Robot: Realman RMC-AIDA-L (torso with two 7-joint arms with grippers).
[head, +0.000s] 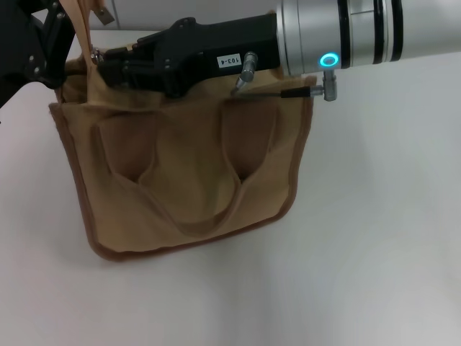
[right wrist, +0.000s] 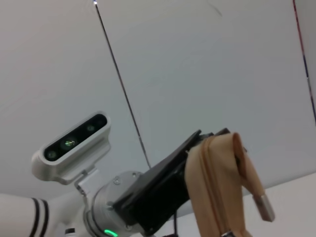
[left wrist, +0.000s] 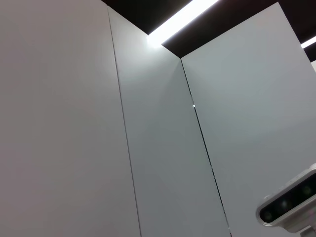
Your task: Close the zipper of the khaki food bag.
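The khaki food bag stands on the white table, its two front pockets and looped handle facing me. My right gripper reaches across the bag's top from the right and sits at its far left end. The arm hides the zipper line, but its pull shows at the right gripper's fingertips. My left gripper is at the top left, shut on a tan fabric strip that rises from the bag's left end. The right wrist view shows that strip hanging over the left gripper, with a small silver metal end.
My right gripper's black body lies along the bag's top edge. White table stretches to the right of and in front of the bag. The left wrist view shows only wall panels, a ceiling light and the right wrist camera.
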